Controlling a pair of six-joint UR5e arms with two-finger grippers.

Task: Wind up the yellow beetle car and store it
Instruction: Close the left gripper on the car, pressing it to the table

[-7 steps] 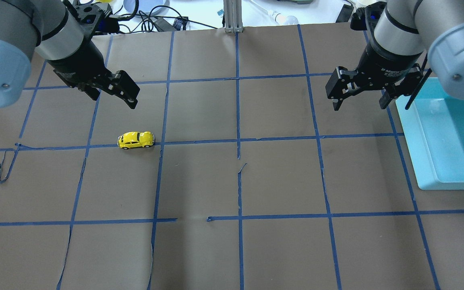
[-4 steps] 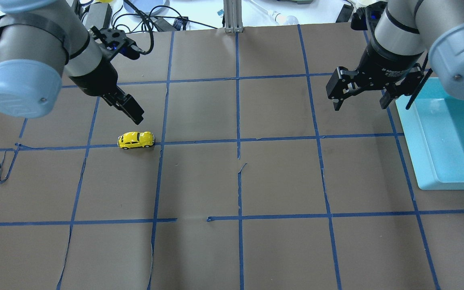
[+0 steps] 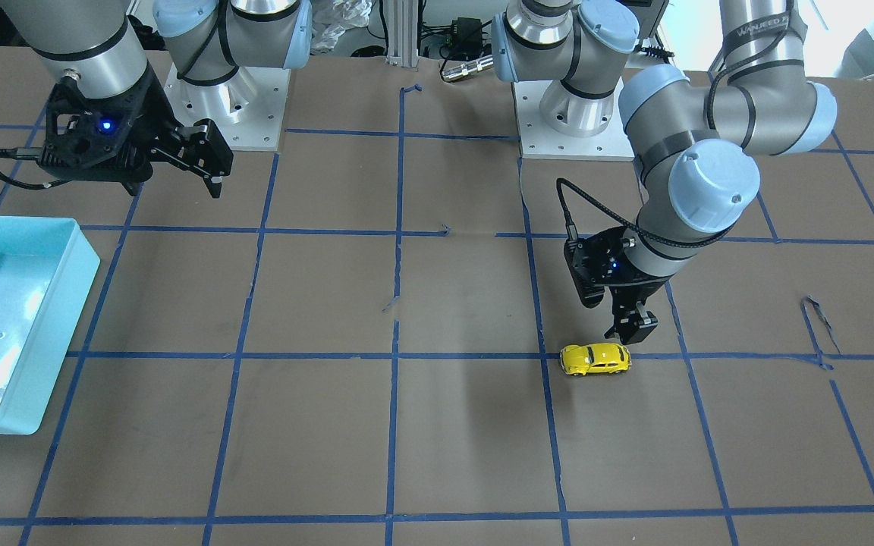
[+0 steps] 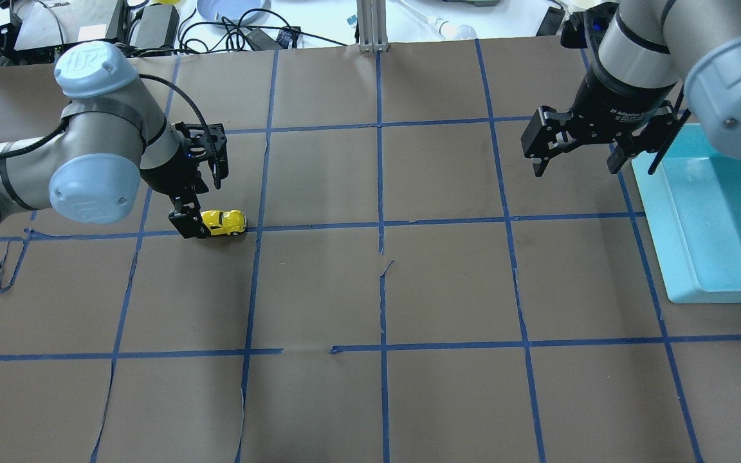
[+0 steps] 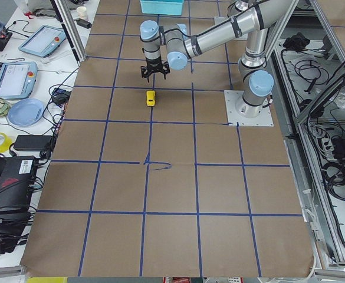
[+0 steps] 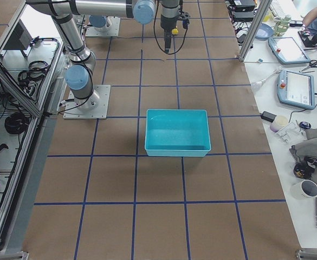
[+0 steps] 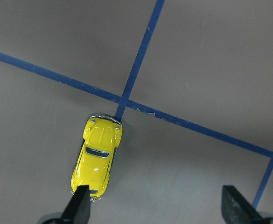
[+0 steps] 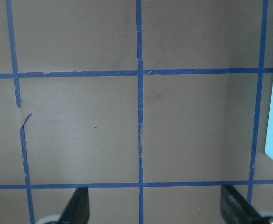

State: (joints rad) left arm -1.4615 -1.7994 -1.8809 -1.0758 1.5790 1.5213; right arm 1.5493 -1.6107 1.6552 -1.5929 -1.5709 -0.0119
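Note:
The yellow beetle car (image 4: 224, 222) stands on the brown table, on a blue tape line at the left; it also shows in the front view (image 3: 595, 359) and the left wrist view (image 7: 97, 156). My left gripper (image 4: 185, 209) is open and empty, pointing down just above the car. One fingertip (image 7: 80, 205) hangs over the car's near end, and the rest of the car lies outside the jaws. My right gripper (image 4: 575, 161) is open and empty, held above the table at the far right beside the teal bin (image 4: 657, 218).
The teal bin (image 3: 80, 280) is an open tray with nothing showing in it, on the right part of the table. Blue tape lines grid the brown paper, with a loose strip (image 4: 7, 270) at the left. Cables and clutter lie beyond the far edge.
My left arm has swung down and toward the car, its gripper twisting round, still pointing downward, over the car's end. The car and the right arm have not moved.

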